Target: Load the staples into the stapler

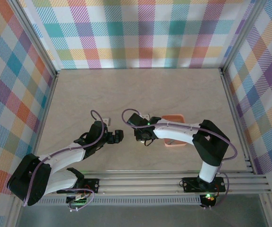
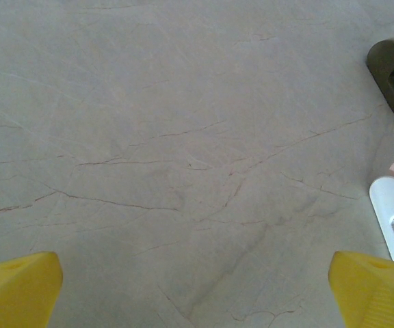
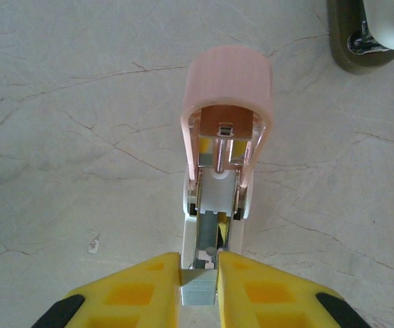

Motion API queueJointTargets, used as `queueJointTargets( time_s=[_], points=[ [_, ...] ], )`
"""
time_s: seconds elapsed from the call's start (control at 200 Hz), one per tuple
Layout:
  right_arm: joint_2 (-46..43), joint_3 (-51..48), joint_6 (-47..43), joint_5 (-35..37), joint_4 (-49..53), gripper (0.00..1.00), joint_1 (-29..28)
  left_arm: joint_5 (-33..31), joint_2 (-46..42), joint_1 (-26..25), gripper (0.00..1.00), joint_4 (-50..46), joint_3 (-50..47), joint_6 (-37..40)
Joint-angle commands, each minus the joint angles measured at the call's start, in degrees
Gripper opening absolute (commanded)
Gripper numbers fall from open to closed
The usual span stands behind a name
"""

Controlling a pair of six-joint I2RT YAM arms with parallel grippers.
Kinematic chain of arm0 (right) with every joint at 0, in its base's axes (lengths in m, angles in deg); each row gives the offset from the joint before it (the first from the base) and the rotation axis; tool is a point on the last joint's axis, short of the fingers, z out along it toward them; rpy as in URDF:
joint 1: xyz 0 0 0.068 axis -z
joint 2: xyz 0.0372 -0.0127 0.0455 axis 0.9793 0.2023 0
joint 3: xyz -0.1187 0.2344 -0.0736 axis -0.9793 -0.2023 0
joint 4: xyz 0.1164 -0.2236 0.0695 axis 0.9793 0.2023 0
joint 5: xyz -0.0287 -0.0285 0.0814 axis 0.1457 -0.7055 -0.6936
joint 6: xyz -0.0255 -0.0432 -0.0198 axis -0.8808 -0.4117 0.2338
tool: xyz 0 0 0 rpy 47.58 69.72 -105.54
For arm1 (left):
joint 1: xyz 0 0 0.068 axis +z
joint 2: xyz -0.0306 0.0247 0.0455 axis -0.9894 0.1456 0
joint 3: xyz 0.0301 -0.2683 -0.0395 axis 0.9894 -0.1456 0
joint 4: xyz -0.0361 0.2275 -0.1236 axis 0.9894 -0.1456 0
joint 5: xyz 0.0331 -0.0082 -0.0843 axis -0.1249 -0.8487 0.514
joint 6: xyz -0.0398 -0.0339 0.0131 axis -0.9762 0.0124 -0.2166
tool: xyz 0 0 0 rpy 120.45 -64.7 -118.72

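In the right wrist view the pink stapler [image 3: 228,85] lies on the table with its lid swung up, and its pale base and metal channel [image 3: 211,229] are exposed. My right gripper [image 3: 199,283] is shut on a small grey block of staples [image 3: 198,290], held just at the near end of that channel. My left gripper [image 2: 197,292] is open over bare table with nothing between its yellow fingertips [image 2: 19,287]. The stapler's white base [image 2: 390,208] shows at the right edge of the left wrist view. Seen from above, the left gripper [image 1: 117,137] and the right gripper [image 1: 145,137] sit close together.
A salmon-orange tray [image 1: 174,137] stands just right of the right gripper. A second stapler lies near the pink one, and its dark base [image 3: 351,41] shows beyond the pink lid. A tiny loose metal scrap [image 3: 94,244] lies left of the stapler.
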Motion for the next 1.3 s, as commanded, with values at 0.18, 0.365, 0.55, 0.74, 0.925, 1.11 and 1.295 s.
queueJointTargets(
  time_s=[0.18, 0.365, 0.55, 0.74, 0.925, 1.11, 1.295],
  points=[
    [1.51, 1.53, -0.84, 0.58, 0.83, 0.2, 0.39, -1.03, -0.46, -0.42, 1.0, -1.27, 0.32, 1.15],
    [1.67, 1.55, -0.81, 0.95, 1.57, 0.2, 0.55, -1.07, -0.3, -0.42, 1.0, -1.44, 0.46, 1.16],
    [1.86, 1.46, -0.89, 1.18, 1.77, 0.2, 0.49, -1.06, -0.24, -0.42, 1.0, -1.5, 0.46, 1.12],
    [2.37, 1.64, -1.08, 1.13, 1.82, 0.2, 0.55, -1.03, -0.19, -0.42, 1.0, -1.71, 0.55, 1.12],
    [2.71, 1.64, -1.18, 1.18, 1.7, 0.19, 0.55, -1.09, -0.27, -0.42, 1.0, -1.88, 0.63, 1.13],
    [2.72, 1.24, -1.16, 1.14, 1.43, 0.19, 0.55, -1.04, -0.33, -0.42, 1.0, -1.88, 0.68, 1.13],
    [2.97, 1.2, -1.62, 0.86, 1.22, 0.19, 0.49, -1.03, -0.36, -0.42, 1.0, -1.97, 0.65, 1.14]
  ],
)
